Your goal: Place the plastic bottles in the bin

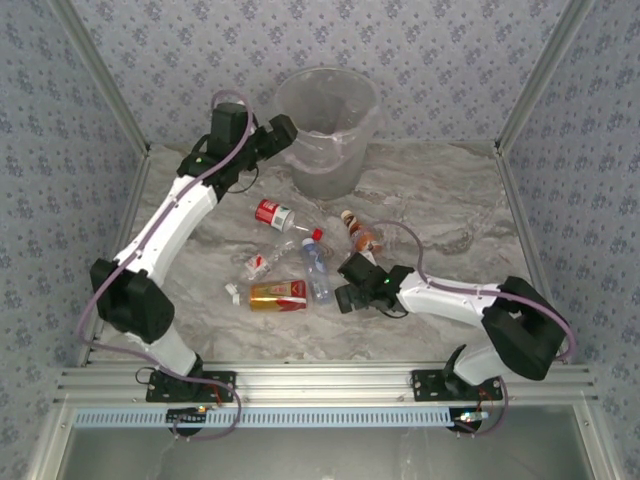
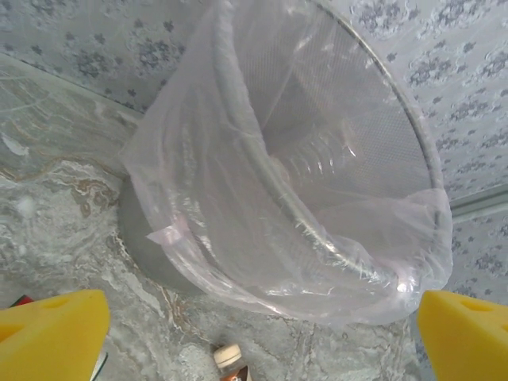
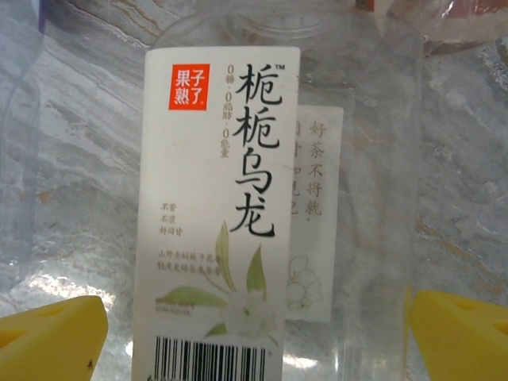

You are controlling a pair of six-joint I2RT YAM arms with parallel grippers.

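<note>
Near the centre of the table (image 1: 450, 210), I have the right gripper (image 3: 254, 337) spread astride a clear white-labelled bottle (image 3: 238, 159). Next I should pinch it and carry it to the bin (image 1: 325, 165), where the left gripper (image 1: 283, 132) hovers, fingers spread.

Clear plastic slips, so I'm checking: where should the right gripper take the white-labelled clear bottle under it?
Probably the labelled mid-body of the clear bottle, from above: it lies flat on the table, lengthwise between the open right gripper's fingers, rounded sides facing them.
</note>
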